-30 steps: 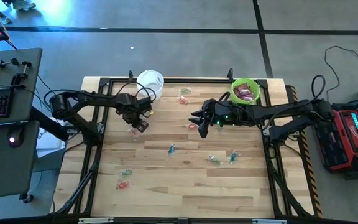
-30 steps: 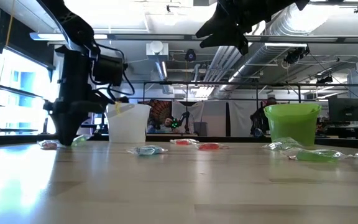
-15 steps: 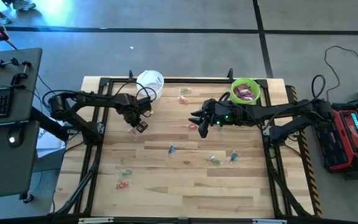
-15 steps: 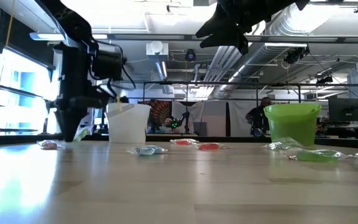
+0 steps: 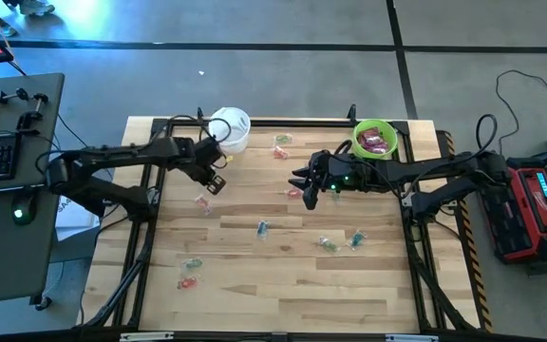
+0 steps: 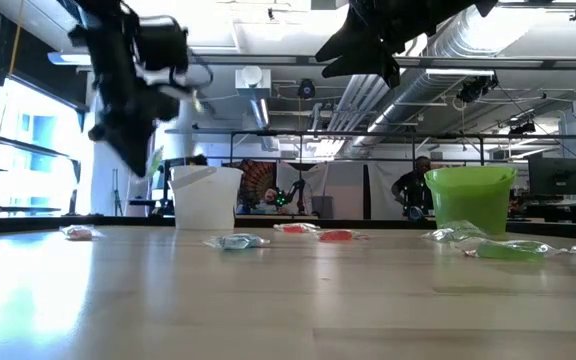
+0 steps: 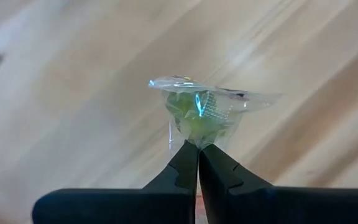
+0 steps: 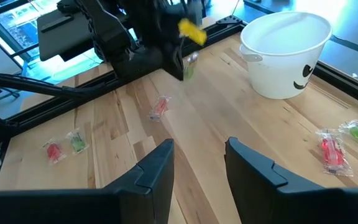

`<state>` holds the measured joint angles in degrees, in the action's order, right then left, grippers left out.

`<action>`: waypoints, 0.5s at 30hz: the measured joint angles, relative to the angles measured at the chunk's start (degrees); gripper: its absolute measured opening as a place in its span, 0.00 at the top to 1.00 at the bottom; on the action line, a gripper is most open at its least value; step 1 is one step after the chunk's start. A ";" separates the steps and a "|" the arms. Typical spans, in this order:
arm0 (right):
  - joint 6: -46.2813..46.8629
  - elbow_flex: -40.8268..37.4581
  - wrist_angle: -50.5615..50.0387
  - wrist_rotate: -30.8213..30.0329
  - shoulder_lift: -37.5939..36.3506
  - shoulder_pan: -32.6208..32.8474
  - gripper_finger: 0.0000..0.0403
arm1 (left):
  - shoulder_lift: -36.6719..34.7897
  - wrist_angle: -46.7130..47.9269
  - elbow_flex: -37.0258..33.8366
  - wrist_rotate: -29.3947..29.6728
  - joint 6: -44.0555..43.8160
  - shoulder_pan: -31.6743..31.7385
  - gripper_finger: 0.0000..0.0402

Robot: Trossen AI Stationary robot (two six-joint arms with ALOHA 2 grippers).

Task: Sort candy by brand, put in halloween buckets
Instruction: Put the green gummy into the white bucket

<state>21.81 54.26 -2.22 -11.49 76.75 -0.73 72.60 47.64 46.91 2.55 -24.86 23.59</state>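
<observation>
**A:** The green clear-wrapped candy [image 7: 199, 115] is off the table, pinched by its wrapper tail in the left gripper [image 7: 197, 155]. What does the carry call for?

**B:** I'd say a gentle one. The hold is only on the twisted end of the film, so the sweet hangs beyond the tips. A quick swing could let it slip. Better to bring it right over the mouth of the white bucket [image 5: 230, 125], which stands just beside the gripper at the table's far edge, and open only once the piece is inside the rim.

**A:** Why the white one?

**B:** The lime green bucket [image 5: 375, 139] already shows magenta packets inside, so I judge the small clear-wrapped pieces belong in the white one.

**A:** And the jaws themselves?

**B:** Closed tight, tips meeting on the wrapper. From table height the left gripper [image 6: 133, 150] hangs above the wood, near the white bucket [image 6: 206, 197].

**A:** The other arm?

**B:** The right gripper [image 5: 308, 188] hovers over mid-table, near the lime bucket. Its fingers [image 8: 156, 171] stand partly apart with nothing between them.

**A:** What is left on the table?

**B:** Several loose pieces: a red one [image 5: 203, 200] just beside the left gripper, a bluish one [image 5: 262, 228] mid-table, green ones [image 5: 328, 243] nearer the right arm, and a red-and-green pair [image 5: 190, 273] toward the near edge.
</observation>
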 joint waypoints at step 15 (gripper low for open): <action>0.16 0.00 0.38 0.02 -0.02 0.00 0.68 | 5.72 10.37 27.28 0.89 10.59 8.10 1.00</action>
<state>21.98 54.26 -1.84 -11.46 76.73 -0.73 78.32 58.01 74.19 3.44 -14.27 31.69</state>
